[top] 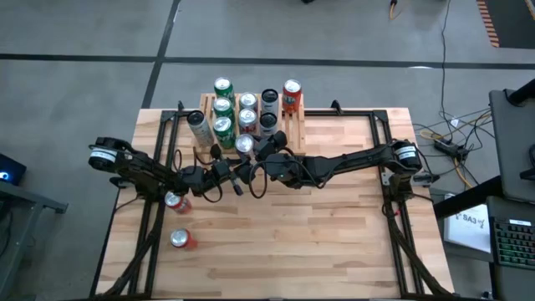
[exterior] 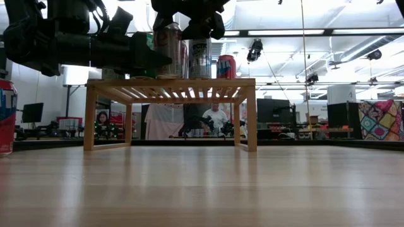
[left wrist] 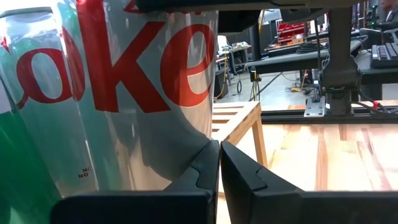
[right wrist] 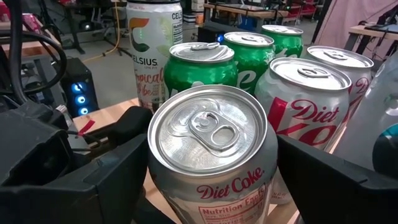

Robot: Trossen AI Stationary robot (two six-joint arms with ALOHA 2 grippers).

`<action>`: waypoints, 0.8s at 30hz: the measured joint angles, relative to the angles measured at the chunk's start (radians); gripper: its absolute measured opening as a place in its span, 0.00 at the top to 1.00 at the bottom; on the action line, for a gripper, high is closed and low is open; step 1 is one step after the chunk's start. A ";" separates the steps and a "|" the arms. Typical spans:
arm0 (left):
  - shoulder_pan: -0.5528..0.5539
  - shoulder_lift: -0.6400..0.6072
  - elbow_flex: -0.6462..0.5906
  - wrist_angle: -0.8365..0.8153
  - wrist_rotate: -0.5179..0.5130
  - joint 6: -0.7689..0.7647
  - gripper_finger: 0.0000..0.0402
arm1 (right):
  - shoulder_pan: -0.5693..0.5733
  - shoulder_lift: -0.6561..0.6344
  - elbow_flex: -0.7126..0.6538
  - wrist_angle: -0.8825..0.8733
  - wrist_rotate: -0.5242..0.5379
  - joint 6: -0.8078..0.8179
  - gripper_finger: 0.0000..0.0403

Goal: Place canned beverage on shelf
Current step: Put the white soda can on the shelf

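A silver Diet Coke can (right wrist: 211, 134) stands between the fingers of my right gripper (right wrist: 211, 183), which is shut on it at the near edge of the light-wood shelf (top: 294, 134). In the high view the can (top: 244, 144) is in front of several upright cans on the slats. In the low view its base (exterior: 167, 72) is at the level of the shelf top (exterior: 170, 83). My left gripper (left wrist: 219, 168) is shut, its tips close to the lower side of the same can (left wrist: 124, 93), on its near side (top: 236, 170). My right gripper pinches the Diet Coke can's side wall (right wrist: 155, 168) between its two fingers, one on each side, a little below the rim. The fingers reach in about level from the table's right. The can is upright. I cannot tell whether my left gripper touches the can.
Green cans (right wrist: 198, 68), another Diet Coke can (right wrist: 311, 106) and a tall Celsius can (right wrist: 154, 37) crowd the shelf just behind. A red can (top: 291, 96) stands at the shelf's far right. Two loose cans (top: 176, 201) (top: 181, 240) stand on the plank table at the near left.
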 joint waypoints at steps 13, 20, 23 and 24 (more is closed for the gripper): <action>0.000 0.000 0.000 -0.002 0.000 0.000 1.00 | 0.000 0.000 0.000 -0.007 -0.006 -0.017 0.19; 0.004 0.000 0.000 -0.003 0.002 0.000 1.00 | 0.000 0.000 0.000 -0.008 -0.007 -0.018 0.19; 0.004 0.000 0.000 -0.003 0.002 0.000 1.00 | 0.000 0.000 0.000 -0.009 -0.007 -0.018 0.19; 0.004 0.000 0.000 -0.003 0.002 0.000 1.00 | 0.000 -0.001 0.000 -0.010 -0.007 -0.018 0.19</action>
